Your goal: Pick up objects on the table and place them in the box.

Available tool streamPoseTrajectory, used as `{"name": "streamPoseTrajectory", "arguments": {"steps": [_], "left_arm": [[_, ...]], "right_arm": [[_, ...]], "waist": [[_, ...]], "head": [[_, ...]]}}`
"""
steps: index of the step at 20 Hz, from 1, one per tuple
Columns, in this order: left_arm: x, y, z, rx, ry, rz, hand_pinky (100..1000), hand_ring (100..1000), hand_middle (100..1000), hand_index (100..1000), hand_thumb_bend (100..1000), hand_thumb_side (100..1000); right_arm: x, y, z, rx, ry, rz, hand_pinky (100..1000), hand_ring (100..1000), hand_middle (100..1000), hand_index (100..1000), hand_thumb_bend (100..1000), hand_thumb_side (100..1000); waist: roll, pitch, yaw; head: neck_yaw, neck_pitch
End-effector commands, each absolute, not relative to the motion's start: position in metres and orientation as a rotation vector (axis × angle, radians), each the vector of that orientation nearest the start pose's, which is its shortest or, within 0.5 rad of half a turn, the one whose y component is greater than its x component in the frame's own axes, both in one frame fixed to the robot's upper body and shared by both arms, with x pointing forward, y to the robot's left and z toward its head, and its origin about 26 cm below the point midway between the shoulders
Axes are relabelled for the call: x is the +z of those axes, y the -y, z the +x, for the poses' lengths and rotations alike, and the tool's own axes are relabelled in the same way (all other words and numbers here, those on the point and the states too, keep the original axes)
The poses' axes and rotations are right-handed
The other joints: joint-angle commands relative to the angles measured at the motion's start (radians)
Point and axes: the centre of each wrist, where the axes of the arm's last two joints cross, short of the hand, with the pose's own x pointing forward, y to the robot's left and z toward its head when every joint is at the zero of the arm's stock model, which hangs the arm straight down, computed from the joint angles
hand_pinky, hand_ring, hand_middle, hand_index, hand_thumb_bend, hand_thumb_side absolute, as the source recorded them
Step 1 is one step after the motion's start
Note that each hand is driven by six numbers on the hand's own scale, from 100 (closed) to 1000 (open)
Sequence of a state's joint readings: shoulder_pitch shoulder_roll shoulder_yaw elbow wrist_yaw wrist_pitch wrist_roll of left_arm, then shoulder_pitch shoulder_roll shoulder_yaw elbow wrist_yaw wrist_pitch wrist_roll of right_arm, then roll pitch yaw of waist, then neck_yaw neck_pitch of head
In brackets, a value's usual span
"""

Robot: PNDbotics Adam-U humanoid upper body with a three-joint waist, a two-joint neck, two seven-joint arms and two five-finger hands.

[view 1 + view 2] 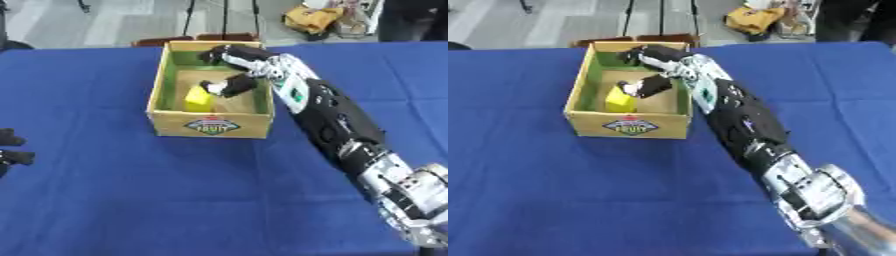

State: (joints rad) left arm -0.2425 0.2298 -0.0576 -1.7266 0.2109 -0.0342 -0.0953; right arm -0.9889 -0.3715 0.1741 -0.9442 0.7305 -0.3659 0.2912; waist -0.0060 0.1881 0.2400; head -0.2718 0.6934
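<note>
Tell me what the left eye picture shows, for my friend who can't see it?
The robot's right hand reaches into a wooden box on a blue table, just above a yellow block lying inside. Its left hand is held above the table at the picture's left edge.

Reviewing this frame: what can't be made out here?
- Yellow object in the box: its kind is unclear, blurred in both views.
- Right robot hand: whether it touches the yellow object is hidden by its own fingers.
- Left robot hand: cut off by the left edge in the left eye view; absent from the right eye view.
</note>
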Motion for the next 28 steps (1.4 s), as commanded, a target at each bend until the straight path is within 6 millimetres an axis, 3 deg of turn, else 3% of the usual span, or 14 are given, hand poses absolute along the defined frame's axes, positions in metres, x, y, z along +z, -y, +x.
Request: {"name": "streamPoseTrajectory", "arguments": {"steps": [1, 6, 13, 20, 28], "left_arm": [[0.115, -0.254, 0.326, -0.252, 1.989, -0.169, 717, 503, 589, 720, 768, 914], [0.115, -0.258, 0.325, -0.243, 1.99, -0.147, 717, 503, 589, 719, 769, 913], [0.115, -0.263, 0.325, -0.231, 1.991, -0.124, 717, 502, 589, 719, 767, 915], [0.113, -0.265, 0.323, -0.226, 1.987, -0.112, 718, 501, 588, 719, 765, 915], [0.112, -0.266, 0.323, -0.223, 1.987, -0.109, 718, 501, 587, 720, 764, 916]], "right_arm": [[0.249, 0.25, 0.466, 1.395, 1.987, -0.726, 854, 805, 796, 953, 130, 601], [0.268, 0.275, 0.425, 1.236, 2.13, -0.674, 851, 796, 773, 950, 100, 597], [0.26, 0.312, 0.382, 0.99, 2.156, -0.619, 854, 787, 751, 953, 100, 600], [0.237, 0.331, 0.363, 0.859, 2.108, -0.603, 859, 786, 744, 959, 100, 623], [0.224, 0.335, 0.355, 0.804, 2.089, -0.59, 860, 785, 741, 960, 100, 631]], "waist": [[-0.002, -0.012, -0.01], [-0.013, -0.011, -0.042], [-0.011, -0.008, -0.077], [0.0, -0.008, -0.099], [0.01, -0.006, -0.109]], "head": [[0.015, -0.002], [0.035, -0.003], [0.061, -0.002], [0.065, 0.001], [0.07, 0.002]]}}
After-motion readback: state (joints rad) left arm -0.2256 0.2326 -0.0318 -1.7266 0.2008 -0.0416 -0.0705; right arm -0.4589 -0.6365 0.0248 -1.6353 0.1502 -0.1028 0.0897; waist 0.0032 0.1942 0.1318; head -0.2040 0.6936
